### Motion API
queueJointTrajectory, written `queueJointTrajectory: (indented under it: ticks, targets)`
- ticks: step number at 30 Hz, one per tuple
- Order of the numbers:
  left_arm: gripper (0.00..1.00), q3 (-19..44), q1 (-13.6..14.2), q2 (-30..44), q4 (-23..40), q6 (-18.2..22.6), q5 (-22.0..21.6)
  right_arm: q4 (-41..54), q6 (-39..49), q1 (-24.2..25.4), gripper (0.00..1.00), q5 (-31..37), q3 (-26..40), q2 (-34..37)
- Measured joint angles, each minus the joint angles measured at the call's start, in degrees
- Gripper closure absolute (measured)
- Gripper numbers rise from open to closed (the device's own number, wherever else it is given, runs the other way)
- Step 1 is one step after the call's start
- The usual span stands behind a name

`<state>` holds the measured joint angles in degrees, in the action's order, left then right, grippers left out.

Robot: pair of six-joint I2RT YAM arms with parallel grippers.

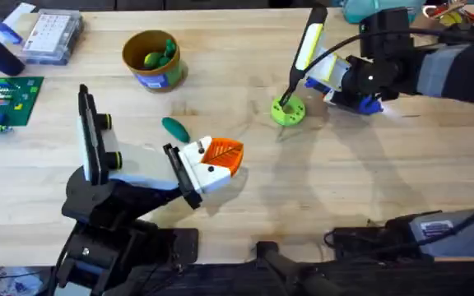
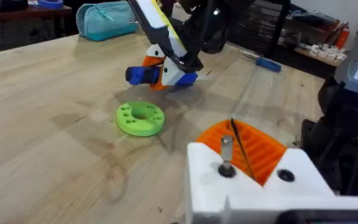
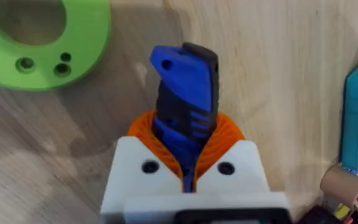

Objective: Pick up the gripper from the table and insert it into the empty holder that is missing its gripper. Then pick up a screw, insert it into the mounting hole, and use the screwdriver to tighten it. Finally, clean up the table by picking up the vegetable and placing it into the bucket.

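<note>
- The gripper (image 2: pixel 253 146) sits at the tip of the left gripper (image 1: pixel 216 156), its orange ribbed wedge joined to the white block (image 2: pixel 291 180). In the overhead view it lies low over the surface (image 1: pixel 344 181), left of centre.
- A screw (image 2: pixel 227 154) stands upright in a hole in the block, just beside the wedge. It looks proud of the block, so it is judged not yet tightened.
- Whether the left gripper is released or clenched cannot be told.
- The screwdriver (image 3: pixel 185 93) is clenched between the orange fingers (image 3: pixel 229 134) of the right gripper (image 3: pixel 185 140), which grasp its blue body.
- In the overhead view the screwdriver (image 1: pixel 360 99) hangs at the right, just beside the lime-green disc (image 1: pixel 288 111) and well apart from the screw.
- The bit's tip cannot be made out, so its aim is unknown.
- Risk: the screw looks loose, so a bit arriving off-axis could tip it out of the hole or knock it onto the surface.
- Risk: a hard sideways push on the block could shift the unsecured gripper in its holder.
- Risk: the screwdriver's body is round and could twist in the right gripper's hold under torque.
- Risk: the right arm must cross toward the left one, and could clip the disc on the way.
- The vegetable (image 1: pixel 175 127) lies on the surface near the left gripper and could get nudged.
- The bucket (image 1: pixel 152 78) stands behind it, apart.
</note>
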<state>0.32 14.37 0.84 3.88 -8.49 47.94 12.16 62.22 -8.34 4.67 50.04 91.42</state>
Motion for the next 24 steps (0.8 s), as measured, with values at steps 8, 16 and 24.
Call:
queueJointTrajectory:
  ticks: [8,16,24]
  targets:
    - [0.982,0.00,0.00,0.00,0.00,0.00,0.00,-0.54,-3.05,-0.02,0.018,0.02,0.52,-0.09]
    - [0.982,0.00,0.00,0.01,0.00,0.00,-0.01,-0.34,-17.74,-0.02,0.005,0.04,0.61,-6.81]
    - [0.982,0.00,0.00,0.01,-0.01,0.00,-0.02,-0.15,-33.03,-0.02,0.006,0.02,0.63,-18.59]
